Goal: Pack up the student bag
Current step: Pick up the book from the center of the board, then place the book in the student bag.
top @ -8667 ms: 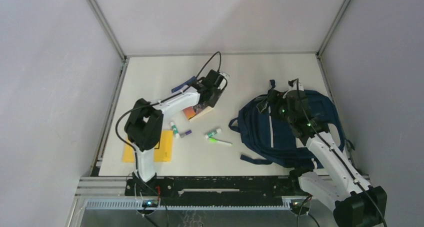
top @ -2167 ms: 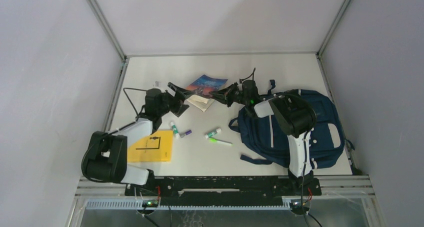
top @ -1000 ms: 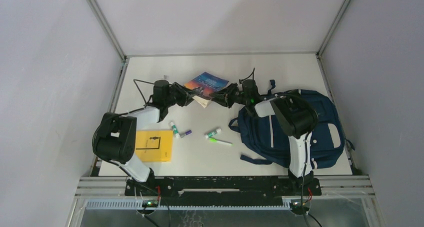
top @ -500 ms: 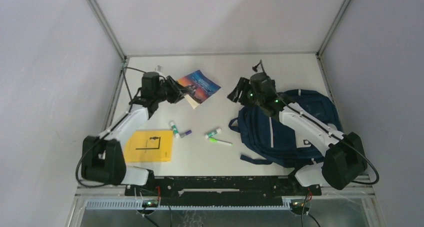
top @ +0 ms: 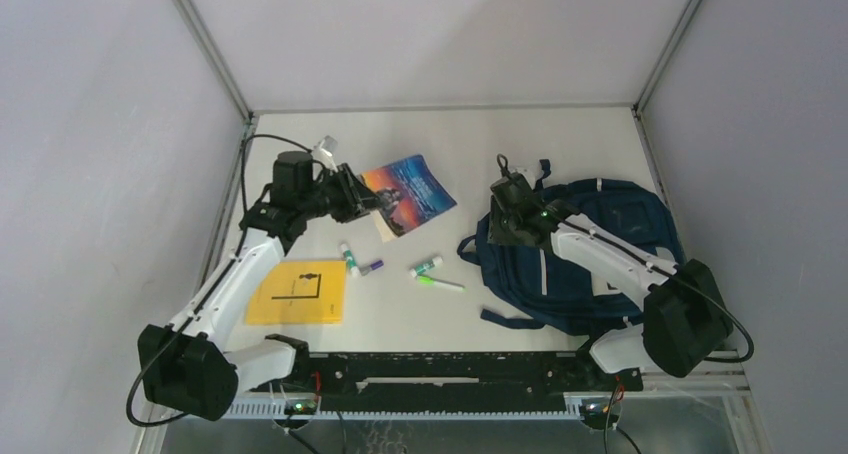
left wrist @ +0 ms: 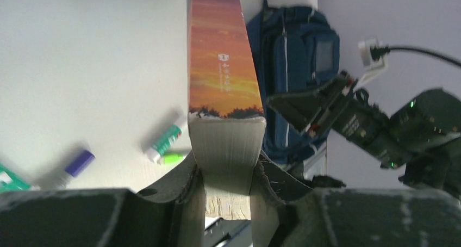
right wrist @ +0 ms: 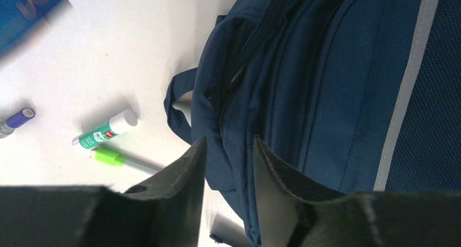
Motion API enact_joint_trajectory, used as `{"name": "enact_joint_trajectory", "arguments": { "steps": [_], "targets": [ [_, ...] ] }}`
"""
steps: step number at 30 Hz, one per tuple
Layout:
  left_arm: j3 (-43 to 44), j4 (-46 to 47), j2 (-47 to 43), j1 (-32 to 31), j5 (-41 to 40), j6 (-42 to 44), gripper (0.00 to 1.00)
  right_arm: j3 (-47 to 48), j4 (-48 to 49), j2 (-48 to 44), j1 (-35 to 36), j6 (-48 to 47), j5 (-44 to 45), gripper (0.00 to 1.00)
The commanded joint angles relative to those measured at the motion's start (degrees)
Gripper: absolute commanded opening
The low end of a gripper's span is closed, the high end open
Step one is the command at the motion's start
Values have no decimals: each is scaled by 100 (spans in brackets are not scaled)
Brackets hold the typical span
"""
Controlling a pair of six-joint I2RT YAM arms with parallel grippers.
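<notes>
Student bag (top: 640,214) lies flat on the table's (top: 520,144) R side, its R edge close by the table's R edge. R gripper (right wrist: 228,141) is over the bag's L edge, fingers partly apart w/ nothing in them. L gripper (left wrist: 227,160) pinches a book (left wrist: 220,67) by one end & holds it up over the table's back-middle. Bare table shows btw book & bag. Glue stick (top: 425,266) & green pen (top: 440,283) lie mid-table, yellow pad (top: 298,292) front L. Half a sec ago R gripper was off the bag, nearer the table's back.
</notes>
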Motion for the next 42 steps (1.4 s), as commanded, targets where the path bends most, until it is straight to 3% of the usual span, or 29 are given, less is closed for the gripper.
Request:
{"name": "enact_joint_trajectory", "arguments": {
  "steps": [1,5,8,11,13,15,16,23,29,42],
  "targets": [
    [385,496,-221,-243,811,129,0,-25,272,138,-103,-186,-56,42],
    [335,447,-310,-352,875,137,0,-67,372,356,-235,-159,-132,40],
    [325,390,-349,-382,922,145,0,-132,485,390,-262,-145,-281,52],
    [331,366,-346,-413,1050,161,0,-135,519,488,-275,-126,-265,50],
    [341,354,-358,-421,1149,163,0,-144,561,523,-284,-112,-245,34],
    [367,324,-403,-422,1273,203,0,-144,560,426,-320,-92,-266,7],
    [369,308,-434,-423,1336,221,0,-144,571,344,-361,-87,-338,0],
    [510,181,-328,-514,2025,155,0,103,572,-726,-656,-335,-1384,0],
    [376,792,40,-645,2737,-273,0,444,272,-1403,-1020,-477,-2325,0],
    [597,1555,1447,-1211,2687,-858,0,445,663,-1875,-2023,-277,-4542,0]
  ]
}}
